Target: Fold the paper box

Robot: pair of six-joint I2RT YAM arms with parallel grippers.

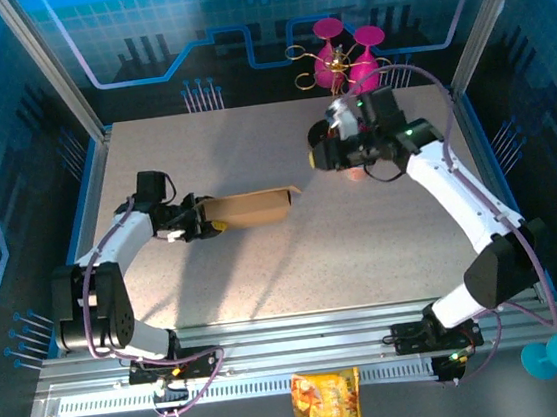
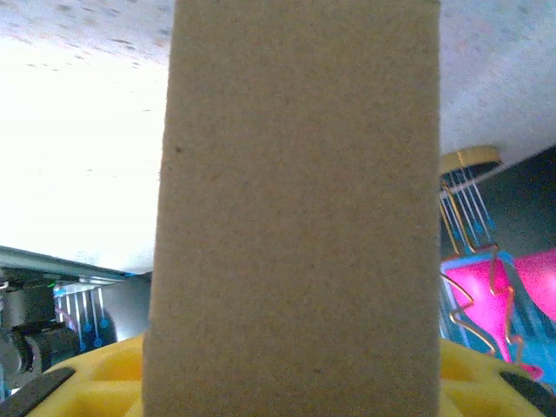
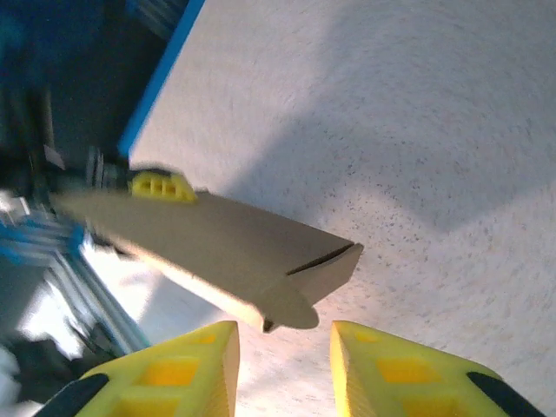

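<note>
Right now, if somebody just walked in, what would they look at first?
Probably the brown box in the middle of the table, pinched at its left end by the left gripper. Then the bright pink cups at the back edge, and the right gripper, open and apart from the box's right end.

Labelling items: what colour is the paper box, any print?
Plain brown paper box, no print visible; the left wrist view shows it best.
</note>
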